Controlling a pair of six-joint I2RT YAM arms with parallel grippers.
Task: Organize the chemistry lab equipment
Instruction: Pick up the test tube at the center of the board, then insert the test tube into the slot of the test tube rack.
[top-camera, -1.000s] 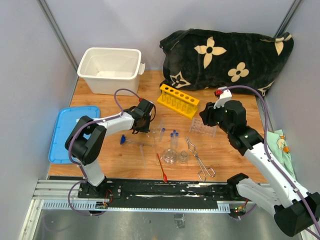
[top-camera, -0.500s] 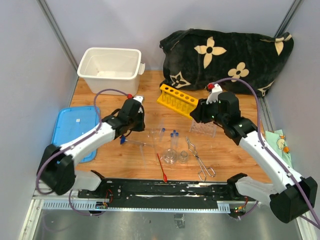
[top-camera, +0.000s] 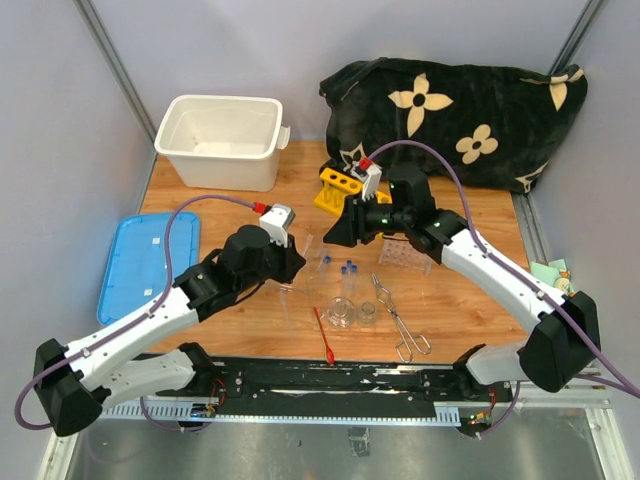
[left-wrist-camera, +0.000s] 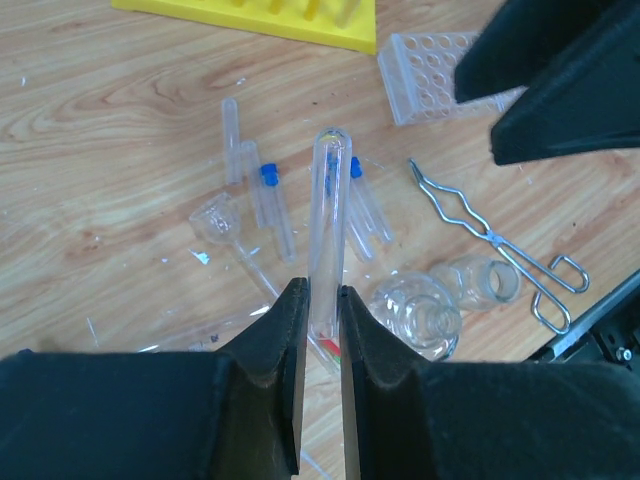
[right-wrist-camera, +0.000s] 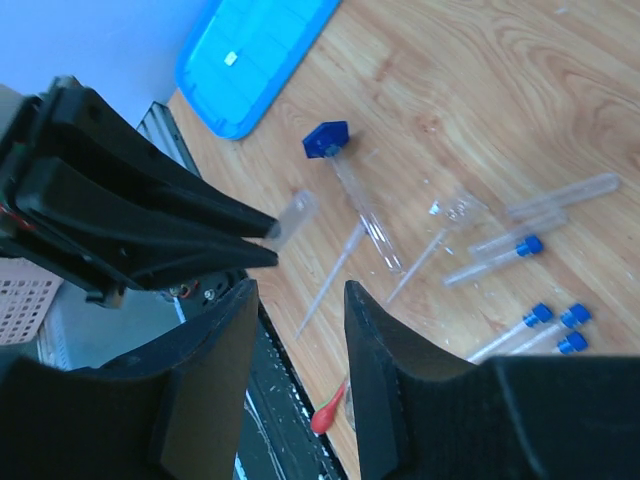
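The left end effector (left-wrist-camera: 321, 300) is pinching a clear tube (left-wrist-camera: 328, 200) by its lower end, holding it above the blue-capped tubes (left-wrist-camera: 270, 200) lying on the table (left-wrist-camera: 100, 130). The right end effector (right-wrist-camera: 297, 295) is hovering close by, jaws apart and empty. Compared with a second ago, both arms are reaching toward the middle, and the right one is now just to the left of the clear plastic rack (top-camera: 408, 256).

Wood, visible grain, smooth low sheen: tabletop (left-wrist-camera: 100, 120).
Opaque smooth plastic: yellow holed tube rack (left-wrist-camera: 250, 15).
Transparent glossy plastic: clear plastic rack (left-wrist-camera: 430, 75).
Bright polished wire: metal tongs (left-wrist-camera: 490, 237).
Clear glossy glass: small glass beakers (left-wrist-camera: 420, 315).
Transparent, smooth-walled: clear tube (left-wrist-camera: 328, 220), pinched between the 2 matt black left fingers (left-wrist-camera: 270, 350).
Semi-gloss plastic: white tub (top-camera: 215, 145).
Glossy plastic: blue lid (top-camera: 135, 260).
Soft black fabric, plush nap, cream flower print: flowered cloth (top-camera: 460, 110).
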